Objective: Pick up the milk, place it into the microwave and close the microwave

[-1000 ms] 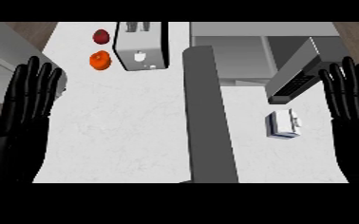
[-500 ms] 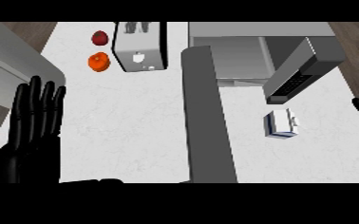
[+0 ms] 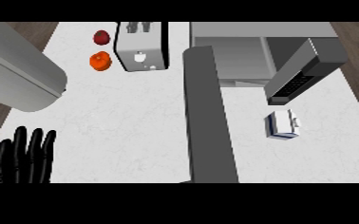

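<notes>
milk (image 3: 282,124) beside open microwave (image 3: 266,52), left robot hand (image 3: 28,154) resting low

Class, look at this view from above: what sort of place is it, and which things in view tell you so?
Most likely a kitchen counter: a silver toaster stands on the white speckled worktop, an open grey microwave sits at the right, and a small white milk carton stands near it.

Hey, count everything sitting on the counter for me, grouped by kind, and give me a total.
Milk carton: 1
Microwave, door open: 1
Toaster: 1
Round fruits: 2, one dark red, one orange
Large grey object: 1
Total: 6
</notes>
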{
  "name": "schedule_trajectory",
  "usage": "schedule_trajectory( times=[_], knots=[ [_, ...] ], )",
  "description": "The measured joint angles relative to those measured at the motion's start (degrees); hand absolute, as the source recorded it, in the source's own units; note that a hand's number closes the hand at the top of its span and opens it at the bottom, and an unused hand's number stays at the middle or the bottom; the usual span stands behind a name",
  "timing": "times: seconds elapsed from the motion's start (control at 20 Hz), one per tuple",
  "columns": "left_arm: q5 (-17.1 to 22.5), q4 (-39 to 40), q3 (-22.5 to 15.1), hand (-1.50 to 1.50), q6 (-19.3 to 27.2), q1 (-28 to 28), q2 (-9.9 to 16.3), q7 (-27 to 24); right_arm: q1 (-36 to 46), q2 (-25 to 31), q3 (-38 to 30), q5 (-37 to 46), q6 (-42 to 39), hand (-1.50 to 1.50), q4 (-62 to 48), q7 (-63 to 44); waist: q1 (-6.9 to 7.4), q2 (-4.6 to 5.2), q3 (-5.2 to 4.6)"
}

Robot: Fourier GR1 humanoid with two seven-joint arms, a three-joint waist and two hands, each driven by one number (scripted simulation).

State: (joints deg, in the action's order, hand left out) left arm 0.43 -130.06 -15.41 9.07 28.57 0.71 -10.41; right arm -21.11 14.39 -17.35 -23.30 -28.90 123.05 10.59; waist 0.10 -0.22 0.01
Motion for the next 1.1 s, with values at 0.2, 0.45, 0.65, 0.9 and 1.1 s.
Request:
schedule_trajectory(
  times=[0.2, 0.45, 0.65, 0.9, 1.1],
  knots=[
    [1.83, -0.84, 0.21, -1.5, -2.16, 5.84, 1.34, -4.51, -0.6, -2.14, -0.24, 4.76, -1.08, -1.5, -0.92, 2.6, 0.18, 0.02, -0.02],
    [4.86, -2.49, 1.11, -1.5, -5.15, 13.36, 3.2, -9.58, -0.04, -4.52, 0.5, 9.93, -1.01, -1.5, -2.55, 4.26, 0.39, 0.04, -0.01],
    [6.58, -3.92, 1.67, -1.5, -7.34, 18.33, 4.28, -12.71, 2.99, -5.61, 1.06, 14.51, 0.06, -1.5, -6.79, 6.02, 0.62, 0.05, 0.0],
    [8.56, -1.81, 3.98, -1.5, -9.93, 20.82, 5.07, -16.89, 6.58, -6.7, 1.95, 20.18, 1.87, -1.5, -12.67, 8.73, 0.61, 0.1, -0.01],
    [9.77, -1.65, 5.14, -1.5, -11.72, 23.96, 5.36, -19.61, 8.28, -6.78, 2.62, 24.59, 2.69, -1.5, -17.47, 12.29, 0.64, 0.1, 0.0]
  ],
)
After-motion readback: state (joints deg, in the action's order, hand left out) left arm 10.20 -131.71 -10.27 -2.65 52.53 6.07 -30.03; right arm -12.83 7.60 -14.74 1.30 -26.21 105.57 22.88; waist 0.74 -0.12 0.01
